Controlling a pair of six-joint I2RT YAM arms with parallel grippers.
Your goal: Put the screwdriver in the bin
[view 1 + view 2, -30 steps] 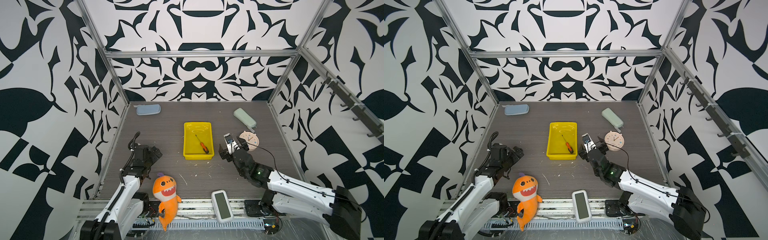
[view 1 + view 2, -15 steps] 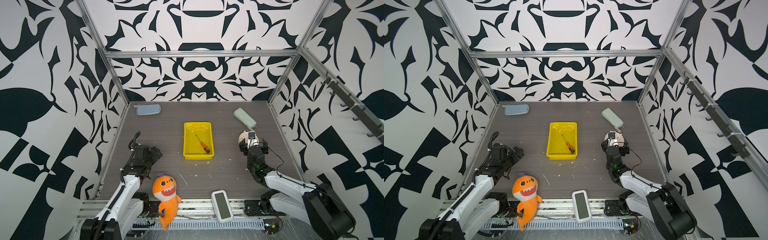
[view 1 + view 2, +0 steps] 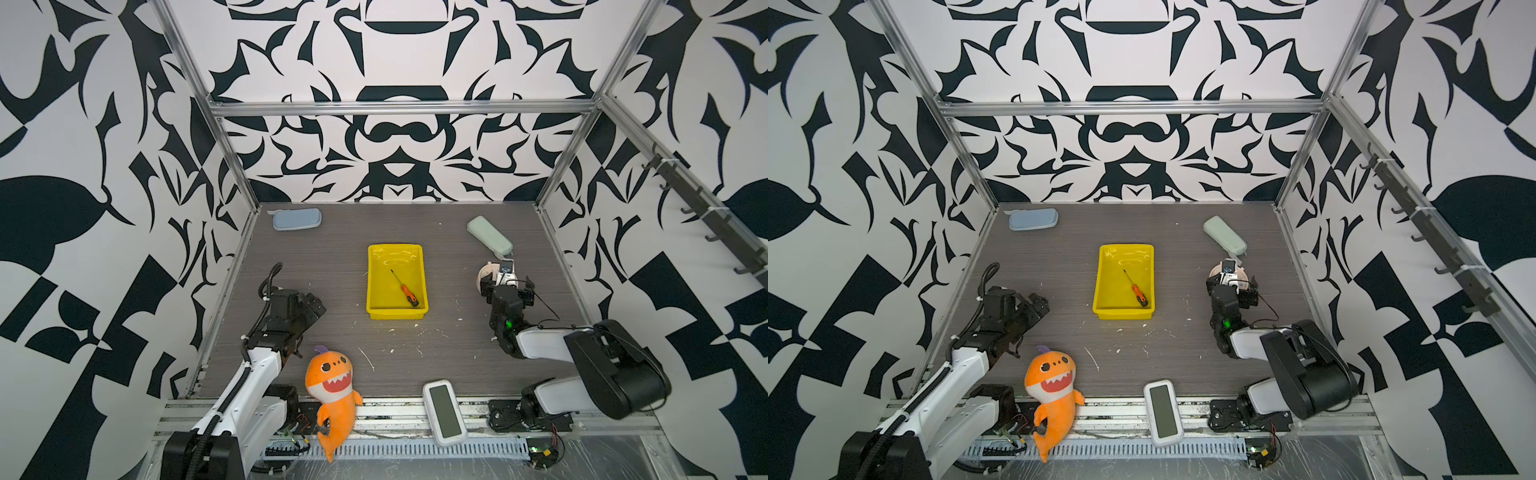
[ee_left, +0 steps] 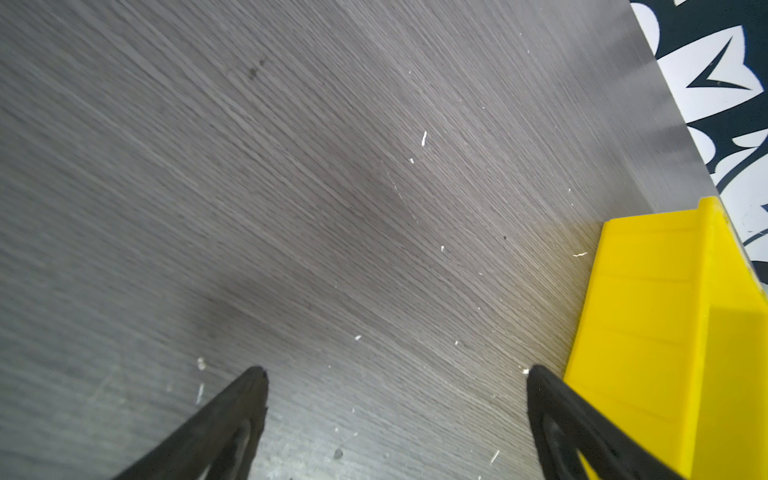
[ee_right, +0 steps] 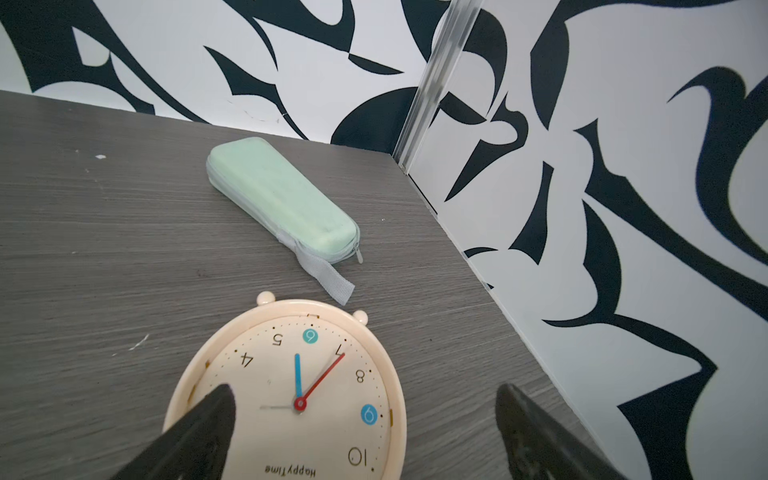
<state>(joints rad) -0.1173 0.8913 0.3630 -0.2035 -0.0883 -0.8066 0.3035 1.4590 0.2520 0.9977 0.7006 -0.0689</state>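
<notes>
The bin [image 3: 384,293], a shallow bright yellow tray with a lipped rim, sits on the grey wood-grain table [image 3: 453,291] between the left jaws and the right jaws, apart from both. It holds one thing, the screwdriver [image 3: 403,287], which shows in both top views. It lies flat and slanted on the bin's floor. Its capped end is close to the bin's corner on the right jaws' side, and its tip points toward the middle of the bin.

The screwdriver is slim and much shorter than the bin, with an orange handle, a black end cap and a thin dark shaft.

The left jaws stand apart with nothing between them, low over bare table. In the left wrist view the bin's outer wall [image 4: 648,324] rises just past one finger [image 4: 573,424].

The right jaws are spread wide and grip nothing. They hang above a cream clock [image 5: 299,395] lying face up. Past the clock, farther from these jaws, lies a pale green case [image 5: 282,199] with its zip shut, so its contents are hidden. A pale blue case [image 3: 297,219], also closed, rests in the far corner, well apart from the left jaws.
</notes>
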